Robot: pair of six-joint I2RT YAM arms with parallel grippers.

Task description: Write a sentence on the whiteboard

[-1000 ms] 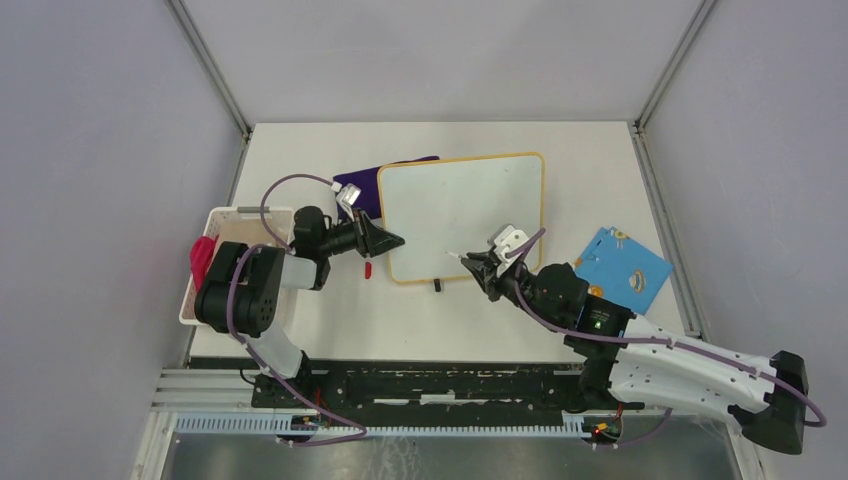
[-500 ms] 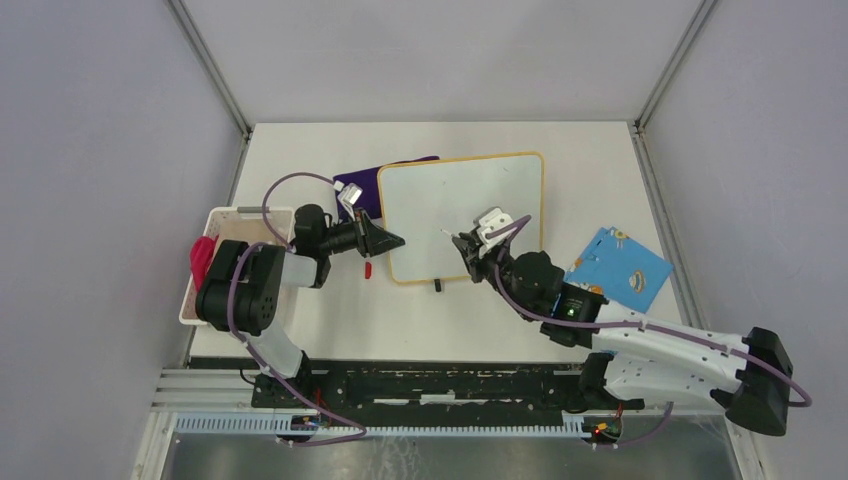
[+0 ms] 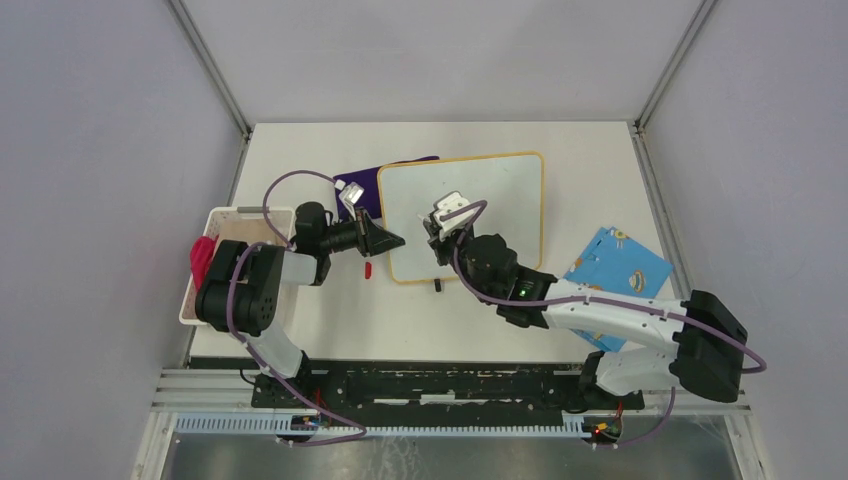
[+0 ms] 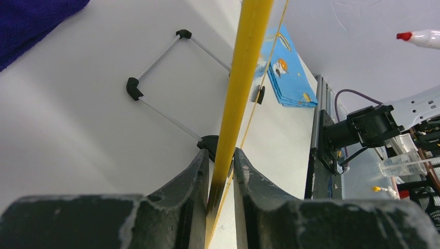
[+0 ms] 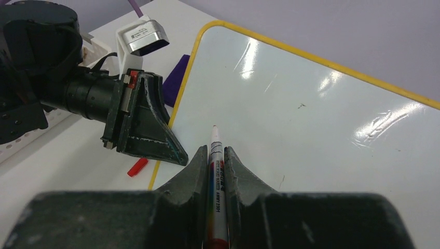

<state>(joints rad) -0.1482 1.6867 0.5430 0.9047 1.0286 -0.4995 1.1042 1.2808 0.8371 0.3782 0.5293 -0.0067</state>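
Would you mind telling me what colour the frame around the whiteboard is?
Yellow-orange; the whiteboard frame shows best in the right wrist view.

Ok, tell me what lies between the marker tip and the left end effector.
Only bare whiteboard, no writing, up to the yellow frame that the left end effector clamps; the right wrist view shows it.

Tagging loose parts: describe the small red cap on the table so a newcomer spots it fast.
Find the whiteboard lying mid-table, its left edge pinched by the left gripper. Just on the near side of that gripper, on bare tabletop beside the yellow frame, lies the red cap. It is the only tiny red piece there; the purple cloth lies beyond the gripper.
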